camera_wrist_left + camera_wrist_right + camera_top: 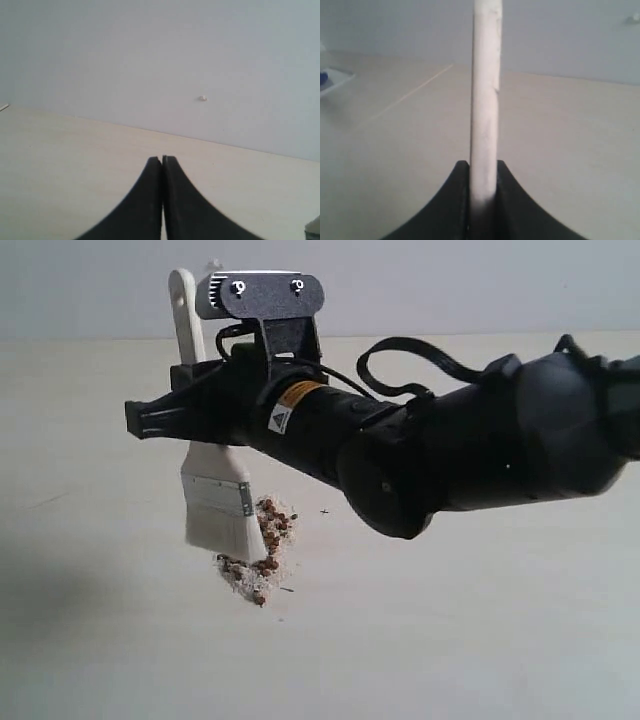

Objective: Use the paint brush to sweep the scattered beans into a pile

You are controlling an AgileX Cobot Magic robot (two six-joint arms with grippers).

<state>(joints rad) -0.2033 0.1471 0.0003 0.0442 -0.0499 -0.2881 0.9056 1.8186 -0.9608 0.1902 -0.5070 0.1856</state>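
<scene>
The paint brush [218, 495] hangs upright, pale handle up, silver ferrule and cream bristles down, its bristle tips just above the table. My right gripper [185, 420] reaches across from the right and is shut on the handle; in the right wrist view the handle [485, 90] stands clamped between the black fingers [461, 175] of the right gripper [483, 167]. The beans [264, 545] lie in a small reddish-brown heap mixed with off-white crumbs, right beside and below the bristles. My left gripper [162, 159] is shut on nothing over bare table; it does not show in the exterior view.
The pale wooden table [480, 620] runs back to a grey wall [450, 285]. A white object with a blue part [330, 80] lies at the table's edge in the right wrist view. The big black right arm [470, 450] hangs over the right half.
</scene>
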